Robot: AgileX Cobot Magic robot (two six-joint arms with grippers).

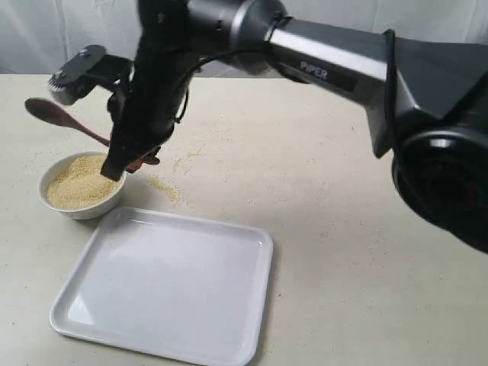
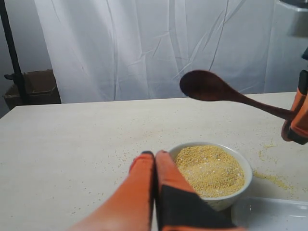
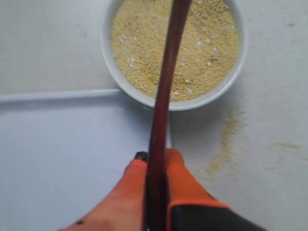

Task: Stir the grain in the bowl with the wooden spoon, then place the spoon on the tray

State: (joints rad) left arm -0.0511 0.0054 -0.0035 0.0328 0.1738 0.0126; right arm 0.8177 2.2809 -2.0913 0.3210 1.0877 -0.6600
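The left end effector [image 2: 154, 156] first: its two orange fingers [image 2: 137, 183] are pressed flat together. It sits high on the side of the small round white bowl [image 1: 76, 212] that faces away from the white curtain [image 2: 144, 48], tips pointing toward the bowl. Only its own wrist camera catches it.

The slim dark reddish-brown wooden spoon [image 2: 207, 86] is up in the air by the bowl, clear of what's inside. In the exterior view the oval scoop sticks out past the bowl's left side, well above the rim. The thin handle slopes down to the right across the bowl. Can't tell if anything's in the scoop.

The bowl itself is full of fine sandy-yellow grain [image 1: 78, 183], a low mound about level with the rim.

The right end effector [image 3: 157, 155] comes in on the long grey arm [image 1: 335, 61] reaching from the right. It's clamped on the spoon's handle, an orange finger on either side, and hangs just off the bowl's right edge.

Right of the bowl there's a smear of spilled grain [image 1: 164, 188] on the pale bench [image 1: 328, 229], plus loose specks scattered round the bowl. The big flat glossy white rectangular tray [image 1: 168, 297] lies just beside the bowl on its near-right side. It's too tight to say whether they touch.
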